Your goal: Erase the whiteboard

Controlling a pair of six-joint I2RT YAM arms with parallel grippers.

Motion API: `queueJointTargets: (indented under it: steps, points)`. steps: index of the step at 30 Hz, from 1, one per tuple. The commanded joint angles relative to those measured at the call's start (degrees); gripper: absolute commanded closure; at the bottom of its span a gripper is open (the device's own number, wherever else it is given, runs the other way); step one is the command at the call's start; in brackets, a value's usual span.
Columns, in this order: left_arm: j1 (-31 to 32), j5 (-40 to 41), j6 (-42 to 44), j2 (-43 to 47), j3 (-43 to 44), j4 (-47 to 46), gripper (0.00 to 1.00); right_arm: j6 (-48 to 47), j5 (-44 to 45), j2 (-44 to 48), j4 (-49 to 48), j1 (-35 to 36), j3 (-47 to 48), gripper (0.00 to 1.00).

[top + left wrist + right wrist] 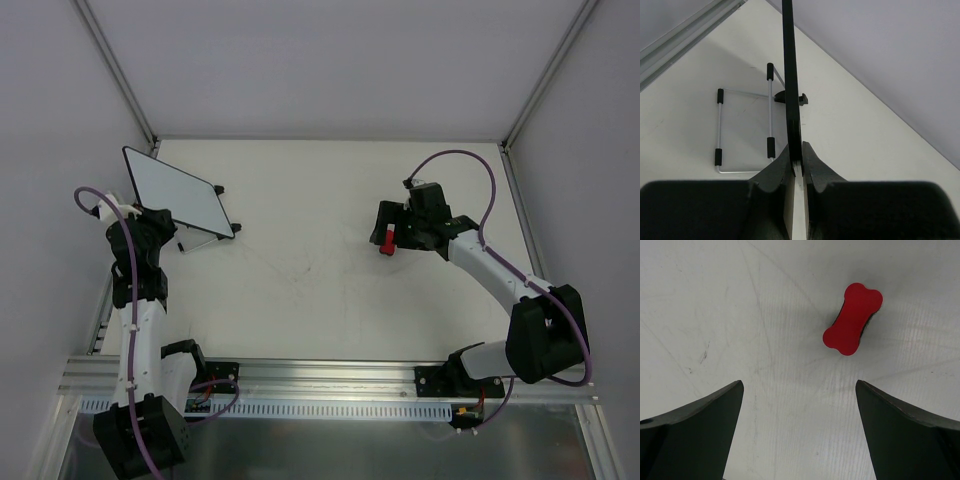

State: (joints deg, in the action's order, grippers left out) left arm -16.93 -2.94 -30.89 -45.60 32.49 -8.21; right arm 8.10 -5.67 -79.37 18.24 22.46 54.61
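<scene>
On scuffed table [790, 300] — red bone-shaped eraser [852, 319]; left tool [797, 165] pinches black-rimmed whiteboard [175, 190].

The surface [320, 300] is white and matt, with some thin dark scratches [704, 356] on it. Plain pale grey walls close it on three sides: the back wall [330, 60], the left wall [45, 150] and the right wall [600, 130]. An aluminium post stands in each far corner, the left post [115, 70] and the right post [552, 70]. An aluminium rail [330, 372] runs along the near edge. The light is soft and even
</scene>
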Motion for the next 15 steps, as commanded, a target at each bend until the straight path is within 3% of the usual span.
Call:
queueJointTargets:
  steps: [1,6,15]
  points:
    - [0.4,-2.5,0.7,1.1,-0.8,-1.5,0.93,0.3,-0.7,0.1,-1.2,-0.3,-0.2,0.01]
    - [0.4,-2.0,2.7,1.1,-1.2,-1.5,0.81,0.5,-0.8,0.0,-1.2,-0.3,-0.2,0.01]
    - [0.4,-1.3,7.2,1.2,-3.0,-1.6,0.76,0.7,-1.3,-0.3,-1.4,-0.4,-0.4,0.01]
